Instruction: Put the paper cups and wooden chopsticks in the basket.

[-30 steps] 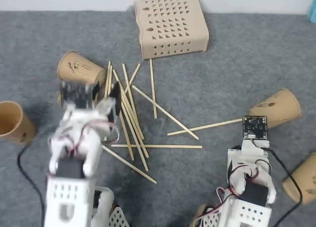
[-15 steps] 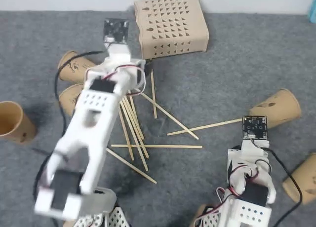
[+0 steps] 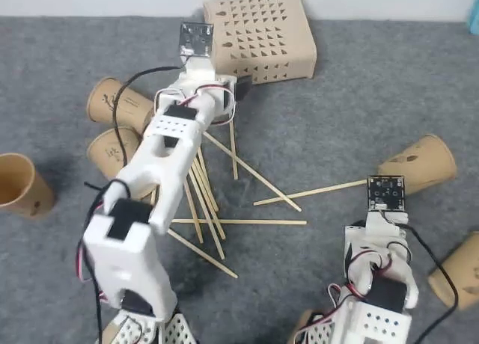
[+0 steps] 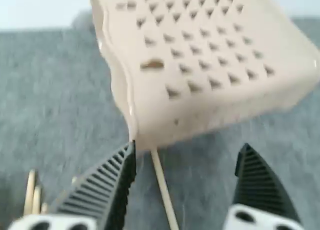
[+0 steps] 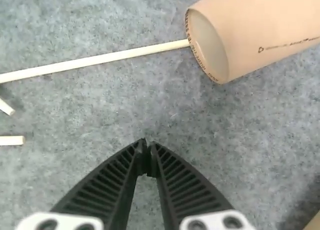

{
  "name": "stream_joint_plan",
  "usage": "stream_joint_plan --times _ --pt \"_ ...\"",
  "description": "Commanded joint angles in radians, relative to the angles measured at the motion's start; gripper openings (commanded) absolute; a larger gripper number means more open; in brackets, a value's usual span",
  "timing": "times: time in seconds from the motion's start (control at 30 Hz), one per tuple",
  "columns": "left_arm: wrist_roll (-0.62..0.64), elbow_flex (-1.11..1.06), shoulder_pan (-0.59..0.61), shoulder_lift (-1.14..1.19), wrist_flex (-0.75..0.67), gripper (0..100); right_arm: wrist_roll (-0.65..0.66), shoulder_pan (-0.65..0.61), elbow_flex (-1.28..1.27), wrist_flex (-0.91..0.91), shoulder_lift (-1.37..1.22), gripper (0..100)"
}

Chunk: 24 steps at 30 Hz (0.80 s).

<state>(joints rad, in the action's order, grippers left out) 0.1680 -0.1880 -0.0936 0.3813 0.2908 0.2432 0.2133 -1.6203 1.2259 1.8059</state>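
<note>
From above, wooden chopsticks (image 3: 232, 221) and paper cups (image 3: 418, 163) lie scattered, and the basket (image 3: 258, 41) sits overturned at the far edge. The left gripper (image 4: 188, 149) gapes empty just before the basket (image 4: 200, 55). The right gripper (image 5: 147, 154) is pinched closed, empty, near a toppled paper cup (image 5: 250, 30).

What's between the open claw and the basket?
One wooden chopstick on the grey carpet, running from between the left gripper's open fingers to the basket's edge, in the left wrist view.

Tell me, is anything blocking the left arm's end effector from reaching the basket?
Nothing visible blocks it. The left end effector, open, sits right in front of the basket. One wooden chopstick lies flat on the carpet under the open jaws, its end at or almost at the basket's lower edge.
</note>
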Motion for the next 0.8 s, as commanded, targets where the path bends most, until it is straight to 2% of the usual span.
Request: stream_joint_plan --times 0.0,0.4,0.67,0.77 --pt "0.009 0.122 -0.008 0.066 -0.048 31 0.012 0.01 0.011 0.007 0.01 0.8" --pt "0.009 0.489 0.055 0.377 -0.049 31 0.012 0.01 0.02 0.012 0.01 0.8" --pt "0.015 0.72 0.025 0.545 -0.08 31 0.014 0.012 0.02 0.007 0.01 0.8" --pt "0.069 0.762 0.018 0.562 -0.081 31 0.014 0.012 0.02 0.005 0.01 0.8"
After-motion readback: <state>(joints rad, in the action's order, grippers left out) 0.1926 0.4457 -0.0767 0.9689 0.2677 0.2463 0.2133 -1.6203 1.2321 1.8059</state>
